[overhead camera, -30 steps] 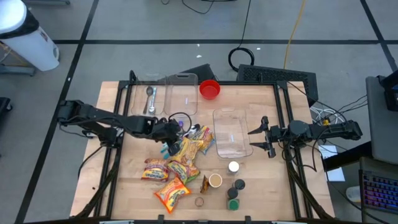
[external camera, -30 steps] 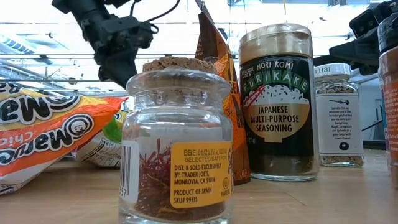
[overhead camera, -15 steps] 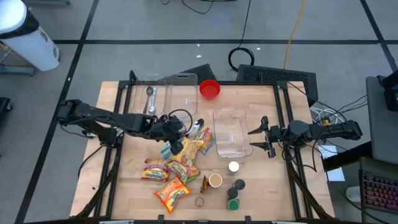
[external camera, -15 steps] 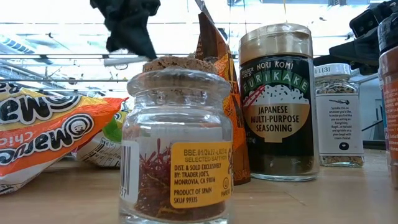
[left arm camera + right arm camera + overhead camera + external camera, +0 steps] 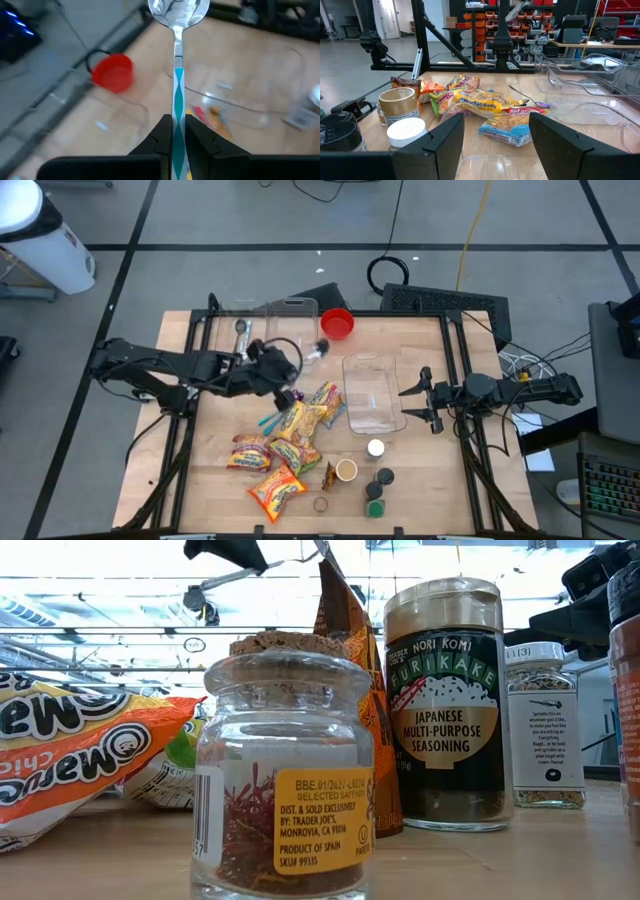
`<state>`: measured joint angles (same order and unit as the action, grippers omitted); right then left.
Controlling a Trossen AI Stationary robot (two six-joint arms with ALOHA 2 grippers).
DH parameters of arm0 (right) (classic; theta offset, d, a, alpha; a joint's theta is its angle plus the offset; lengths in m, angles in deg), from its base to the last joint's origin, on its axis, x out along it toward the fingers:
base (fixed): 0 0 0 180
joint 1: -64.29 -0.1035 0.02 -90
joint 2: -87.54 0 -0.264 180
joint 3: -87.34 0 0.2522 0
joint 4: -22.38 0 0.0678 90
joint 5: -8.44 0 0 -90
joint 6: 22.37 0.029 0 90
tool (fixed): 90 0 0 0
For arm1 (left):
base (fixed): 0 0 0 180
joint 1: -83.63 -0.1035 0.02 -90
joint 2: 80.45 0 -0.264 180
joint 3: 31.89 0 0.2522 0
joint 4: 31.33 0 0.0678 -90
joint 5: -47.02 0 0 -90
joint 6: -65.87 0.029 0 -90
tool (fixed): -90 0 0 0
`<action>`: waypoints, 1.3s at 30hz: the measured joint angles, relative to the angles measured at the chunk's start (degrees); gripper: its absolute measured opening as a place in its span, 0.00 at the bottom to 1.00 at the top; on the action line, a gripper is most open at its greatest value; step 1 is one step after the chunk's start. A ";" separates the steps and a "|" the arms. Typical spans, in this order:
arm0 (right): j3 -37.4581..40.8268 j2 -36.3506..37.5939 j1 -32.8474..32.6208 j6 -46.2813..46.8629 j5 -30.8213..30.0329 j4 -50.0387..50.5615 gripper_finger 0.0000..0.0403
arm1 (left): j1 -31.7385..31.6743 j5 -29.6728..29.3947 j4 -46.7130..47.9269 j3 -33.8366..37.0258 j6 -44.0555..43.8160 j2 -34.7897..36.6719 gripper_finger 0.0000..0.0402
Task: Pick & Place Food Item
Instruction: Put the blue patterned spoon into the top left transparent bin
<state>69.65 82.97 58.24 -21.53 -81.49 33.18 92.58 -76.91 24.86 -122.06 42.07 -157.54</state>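
Note:
My left gripper (image 5: 291, 378) is shut on a metal spoon (image 5: 318, 351) with a teal handle, held in the air over the table's middle left, near the clear containers. The left wrist view shows the spoon's bowl (image 5: 178, 12) ahead of the fingers. In the low view the spoon (image 5: 232, 578) shows at the top. Several noodle packets (image 5: 292, 436) lie on the table below. My right gripper (image 5: 427, 401) is open and empty at the table's right side; its fingers stand wide apart in the right wrist view (image 5: 495, 142). My left gripper pinches the spoon's teal handle (image 5: 178, 107) between its two fingers. The spoon runs on along the fingers, its bowl ahead of the fingertips. It is lifted clear of the table and the packets.
A red cup (image 5: 337, 323) stands at the far edge. Clear containers (image 5: 373, 393) (image 5: 291, 328) sit mid-table and far left; one (image 5: 241, 338) holds a spoon. Another teal utensil (image 5: 270, 420) lies by the packets. Spice jars (image 5: 377, 480) stand near the front edge.
My left gripper has risen and gone toward the table's far edge, carrying the spoon with it. The spoon lay on the noodle packets and is now lifted clear. In the low view the gripper has climbed almost out of the picture's top.

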 joint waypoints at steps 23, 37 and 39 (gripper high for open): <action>0.00 0.00 0.00 0.00 -0.01 -0.10 0.54 | -33.36 -2.14 -9.29 27.01 -6.36 17.64 0.09; 0.00 -0.01 -0.01 0.00 0.00 -0.10 0.54 | -51.24 17.44 -30.33 37.68 -6.49 8.26 0.08; 0.00 -0.01 -0.01 0.00 -0.01 -0.10 0.54 | -51.43 17.48 -30.30 37.70 -6.73 6.40 0.08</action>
<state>69.65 82.96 58.23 -21.53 -81.50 33.09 41.15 -59.43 -5.43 -84.35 35.34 -151.14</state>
